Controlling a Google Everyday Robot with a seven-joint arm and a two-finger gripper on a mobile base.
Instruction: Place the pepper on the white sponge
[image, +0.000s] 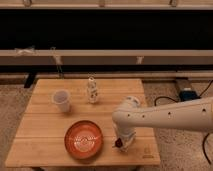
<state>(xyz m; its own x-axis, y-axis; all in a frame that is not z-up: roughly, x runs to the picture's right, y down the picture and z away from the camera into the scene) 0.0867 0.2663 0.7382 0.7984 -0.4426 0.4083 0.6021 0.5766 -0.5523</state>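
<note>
- Counter (45, 150) of pale wood fills the lower middle of the view, its front edge nearest.
- Hand (120, 144) is down at the counter's front right part, close to the front edge, at 3 o'clock from the bowl and just beside its rim. Whether it is apart or together cannot be told.
- Pepper (118, 144) shows as a small dark red spot at the tip of the hand, low over the wood. Whether it is clamped or only touched cannot be told.
- White sponge cannot be told apart from the pale hand at that same spot.
- Bowl (84, 140), round and orange-red, sits upright on the front middle of the counter, mouth up.
- Arm (170, 116), white and thick, comes in from 3 o'clock over the counter's right edge and bends down at a rounded joint above the hand.
- Clear plastic cup (61, 100) stands upright at 11 o'clock from the bowl, well apart from it.
- Small white bottle (92, 90) stands upright at 12 o'clock from the bowl, near the counter's back edge, at 2 o'clock from the cup.
- Black box (186, 94) with a cable lies on the speckled floor at 2 o'clock from the counter.
- Pale horizontal rail (105, 55) runs across a dark wall behind everything.
</note>
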